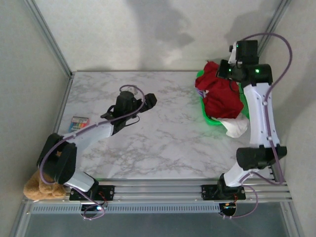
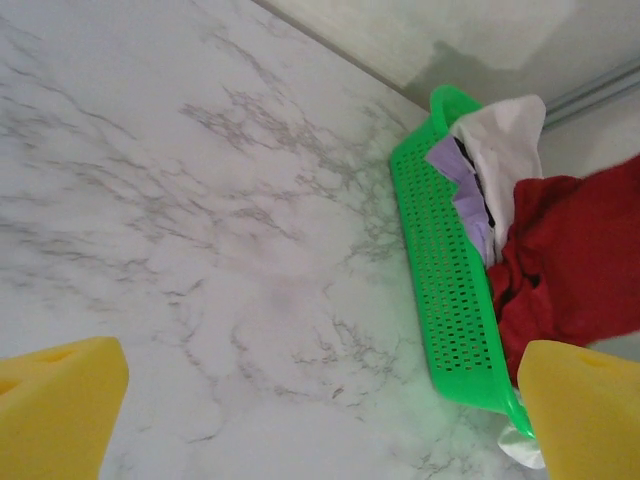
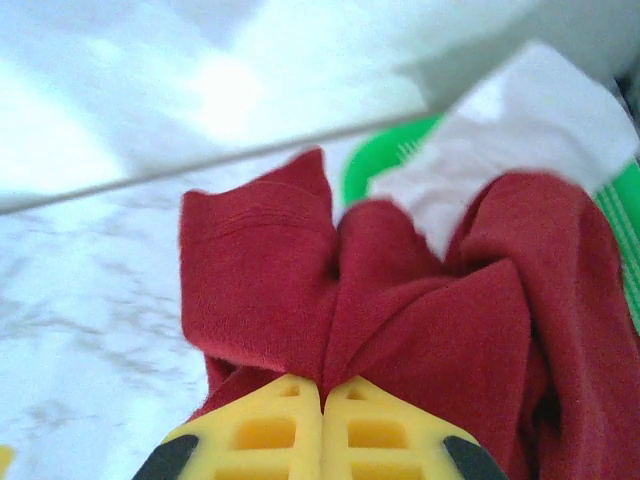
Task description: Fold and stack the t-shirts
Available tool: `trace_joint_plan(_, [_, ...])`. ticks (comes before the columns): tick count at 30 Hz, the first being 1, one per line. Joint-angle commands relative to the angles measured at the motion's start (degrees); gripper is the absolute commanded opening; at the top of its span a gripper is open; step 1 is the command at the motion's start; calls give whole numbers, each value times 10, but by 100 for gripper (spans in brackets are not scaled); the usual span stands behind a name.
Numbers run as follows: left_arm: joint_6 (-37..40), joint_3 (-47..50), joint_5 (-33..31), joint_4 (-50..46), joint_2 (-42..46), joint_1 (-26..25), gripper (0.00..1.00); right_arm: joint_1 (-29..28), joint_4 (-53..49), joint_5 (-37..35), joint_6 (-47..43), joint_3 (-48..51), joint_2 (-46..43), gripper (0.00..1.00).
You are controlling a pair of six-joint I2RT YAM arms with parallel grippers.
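Note:
The deep red t-shirt [image 1: 223, 98] lies bunched in the green basket [image 1: 211, 120] at the table's far right, and one corner is pulled up toward the back wall. My right gripper [image 3: 322, 385] is shut on a fold of the red t-shirt [image 3: 400, 300], its yellow fingers pressed together. A white t-shirt [image 1: 236, 127] spills over the basket's near end; it lies behind the red cloth [image 3: 510, 130] in the right wrist view. My left gripper [image 2: 320, 420] hangs open over bare marble left of the basket [image 2: 445, 280], nothing between its fingers [image 2: 55, 400].
A lilac cloth [image 2: 465, 190] lies in the basket beside the white t-shirt [image 2: 505, 140]. A small colourful box [image 1: 79, 122] sits near the table's left edge. A tan teddy bear [image 1: 39, 187] rests off the near left corner. Walls close in behind and beside the basket.

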State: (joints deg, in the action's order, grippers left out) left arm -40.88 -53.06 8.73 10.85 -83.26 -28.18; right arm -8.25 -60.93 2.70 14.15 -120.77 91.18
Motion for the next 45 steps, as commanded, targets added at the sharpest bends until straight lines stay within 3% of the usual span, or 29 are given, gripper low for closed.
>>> trace_joint_plan(1, [5, 35, -23, -35, 63, 26, 100, -41, 0, 52, 2, -45, -28, 0])
trace_joint_plan(6, [4, 85, -32, -75, 155, 71, 100, -83, 38, 144, 44, -36, -59, 0])
trace_joint_plan(9, [4, 108, -39, -104, 208, 95, 100, -132, 87, 182, 55, 25, -77, 0])
trace_joint_plan(13, [9, 129, -35, -143, 252, 120, 100, -194, 160, 175, 104, 160, -68, 0])
trace_joint_plan(14, [11, 132, -36, -150, 257, 121, 99, -204, 185, 182, 120, 200, -61, 5])
trace_joint_plan(15, [11, 137, -39, -158, 264, 121, 100, -217, 205, 182, 135, 235, -48, 17])
trace_joint_plan(17, [11, 145, -39, -172, 270, 121, 100, -232, 218, 167, 148, 279, -22, 58])
trace_joint_plan(19, [7, 155, -37, -188, 276, 121, 100, -235, 205, 127, 154, 303, -7, 68])
trace_joint_plan(24, [33, 186, -1, -181, 273, 104, 98, -231, 170, 37, 115, 328, -36, 74])
trace_joint_plan(28, [68, 148, -63, -212, 205, 18, 99, -184, 129, 9, 97, 342, -54, 75])
trace_joint_plan(32, [73, 108, -74, -214, 113, -35, 97, -140, 128, 11, 97, 386, -80, 75])
trace_joint_plan(36, [67, 77, -89, -199, 26, -71, 85, -112, 125, 25, 96, 420, -96, 75])
trace_joint_plan(41, [74, 53, -34, -169, -50, -89, 54, -102, 134, 32, 101, 457, -108, 75])
trace_joint_plan(45, [78, 37, -35, -196, -80, -95, 48, -103, 146, 59, 110, 479, -98, 75])
